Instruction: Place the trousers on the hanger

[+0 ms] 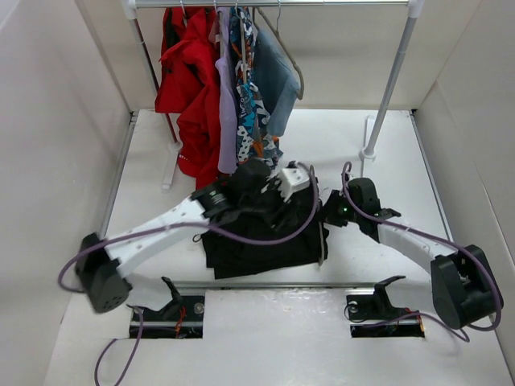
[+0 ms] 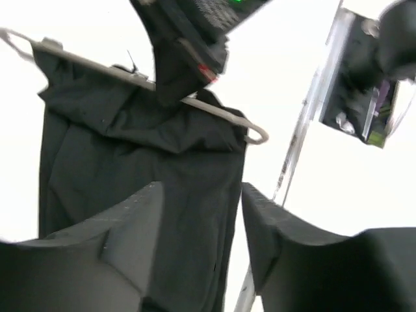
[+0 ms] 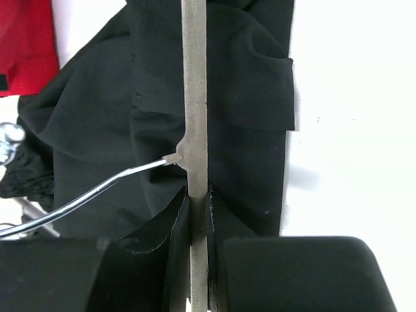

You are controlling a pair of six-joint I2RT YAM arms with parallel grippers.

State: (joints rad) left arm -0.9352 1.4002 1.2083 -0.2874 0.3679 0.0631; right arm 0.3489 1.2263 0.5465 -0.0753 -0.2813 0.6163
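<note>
The black trousers [image 1: 257, 241] lie bunched mid-table, under the thin grey-beige hanger [image 1: 322, 245]. In the left wrist view the hanger bar [image 2: 97, 65] runs aslant with the trousers [image 2: 143, 169] beneath it. My right gripper [image 1: 328, 211] is shut on the hanger's bar [image 3: 194, 97] just below the wire hook [image 3: 97, 188], with black fabric [image 3: 247, 97] behind it. My left gripper [image 1: 282, 193] hovers over the trousers with its jaws wide open [image 2: 198, 227]. Fabric shows beyond the gap, not pinched.
A clothes rack stands at the back with red [image 1: 189, 80], lilac [image 1: 226, 104], patterned [image 1: 248, 96] and blue-grey [image 1: 278, 76] clothes. Its right pole [image 1: 390, 88] and foot [image 1: 368, 151] stand behind my right arm. White walls close in both sides.
</note>
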